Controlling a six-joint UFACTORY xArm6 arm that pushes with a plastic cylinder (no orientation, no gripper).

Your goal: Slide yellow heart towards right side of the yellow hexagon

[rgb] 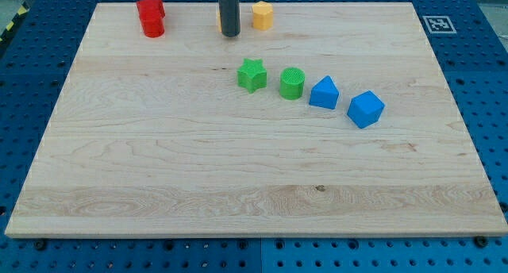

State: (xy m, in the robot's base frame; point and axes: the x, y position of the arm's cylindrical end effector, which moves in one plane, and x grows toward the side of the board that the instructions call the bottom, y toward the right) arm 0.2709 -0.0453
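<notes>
While hiding most of the yellow heart (219, 19), my tip (230, 35) — no gripper here — near yellow hexagon (263, 16), red blocks (151, 17) far left.

Dark straight rod, only visible robot part.
The rod (229, 9) is a plain cylinder, dark grey to near-black, matte, with a faint lighter sheen down one side. Same width along the whole visible length, no taper. My tip (230, 36) is a blunt, rounded end, same dark colour as the shaft. Upper part runs out of the view's top edge, so the arm body doesn't show. Surface looks smooth; finer markings too small to tell.
</notes>
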